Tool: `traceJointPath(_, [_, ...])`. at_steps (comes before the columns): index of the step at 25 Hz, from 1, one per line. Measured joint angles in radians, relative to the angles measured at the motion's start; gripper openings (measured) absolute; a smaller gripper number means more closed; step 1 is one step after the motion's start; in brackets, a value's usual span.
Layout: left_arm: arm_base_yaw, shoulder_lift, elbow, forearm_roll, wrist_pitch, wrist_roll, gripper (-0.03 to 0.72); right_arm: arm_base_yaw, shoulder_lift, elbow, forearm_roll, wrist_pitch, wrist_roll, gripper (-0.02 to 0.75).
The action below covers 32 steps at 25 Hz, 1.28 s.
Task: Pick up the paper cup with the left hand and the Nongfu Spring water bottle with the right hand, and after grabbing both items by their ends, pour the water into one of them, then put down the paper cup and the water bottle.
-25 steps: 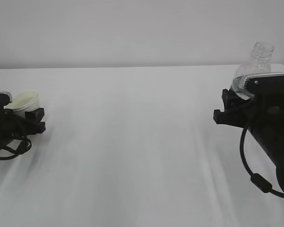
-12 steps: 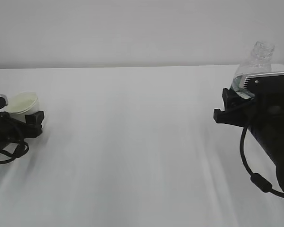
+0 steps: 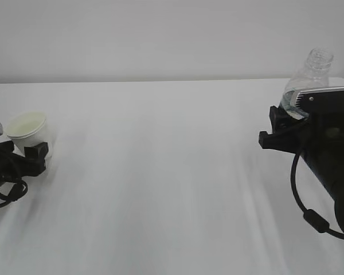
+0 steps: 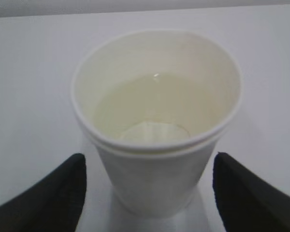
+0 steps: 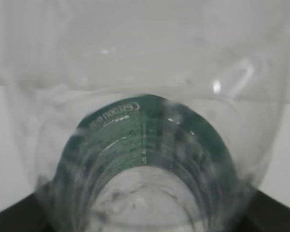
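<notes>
Standing on the worktop: the paper cup (image 3: 27,130), upright at the far left, free of any grip.
Cup shape: a short round cone narrowing downward, with a rolled rim and a second ridge just under it.
Cup material: matte white paper outside, pale cream-yellow lining inside (image 4: 157,108).
Cup contents: clear liquid (image 4: 154,108) lies in the lower part, the round base visible through it.
Left hand (image 3: 14,160): black, with looped cables, low on the worktop just in front of the cup.
Left fingers (image 4: 58,193): apart, smooth black tips on either side of the cup's lower wall with white worktop showing in the gaps; not touching it.
Bottle (image 3: 309,77): clear ribbed plastic, no cap, threaded neck leaning up and to the right above the gripper at the right edge.
Bottle label (image 5: 145,145): dark green band with small white lettering, seen curved through the plastic.
Right hand (image 3: 286,129): black forked gripper with a silver-grey plate and a black cable.
Right fingers: clamped on the bottle's lower body.
Worktop (image 3: 160,172): smooth, plain white, matte.
</notes>
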<state>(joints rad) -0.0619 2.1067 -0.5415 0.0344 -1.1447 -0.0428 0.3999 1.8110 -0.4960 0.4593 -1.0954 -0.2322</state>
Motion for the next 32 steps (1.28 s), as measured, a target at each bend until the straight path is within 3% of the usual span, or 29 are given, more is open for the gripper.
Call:
traceJointPath(13, [0.0, -0.162, 0.159, 0.034, 0.0, -0.003, 0.589, 0.0, 0.0, 0.0, 0.0, -0.008, 0.0, 0.473])
traceJointPath(32, [0.0, -0.362, 0.169, 0.14, 0.0, -0.004, 0.581, 0.0, 0.094, -0.031, 0.0, 0.008, 0.028, 0.473])
